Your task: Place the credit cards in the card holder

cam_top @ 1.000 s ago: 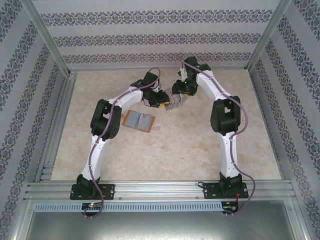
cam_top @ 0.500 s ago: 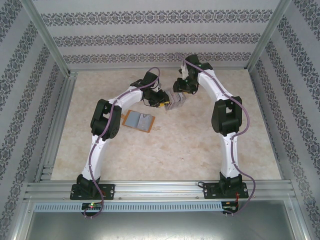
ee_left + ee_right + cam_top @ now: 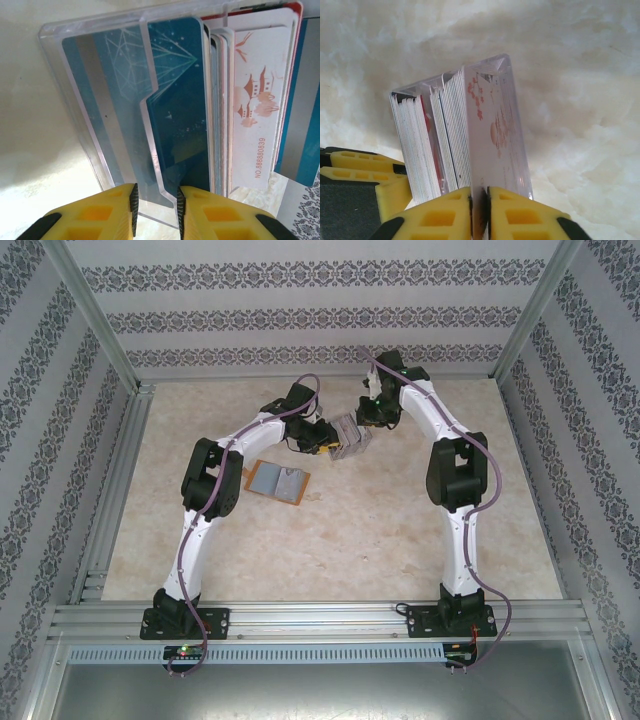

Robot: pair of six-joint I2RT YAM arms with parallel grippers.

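I see left gripper (image 3: 156,196) clamped on clear case (image 3: 107,115), right gripper (image 3: 479,196) pinching white card (image 3: 491,131) in it, wallet (image 3: 277,481) lying open on desk (image 3: 350,540) nearby.

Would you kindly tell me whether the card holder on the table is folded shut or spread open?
Spread open: the card holder lies flat, showing two greyish panels side by side within its orange-brown edge.

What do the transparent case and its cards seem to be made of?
The clear case looks like rigid acrylic or similar plastic, glossy: see-through, with bright edges. The credit cards look like thin plastic, smooth and printed: rounded corners, shiny faces.
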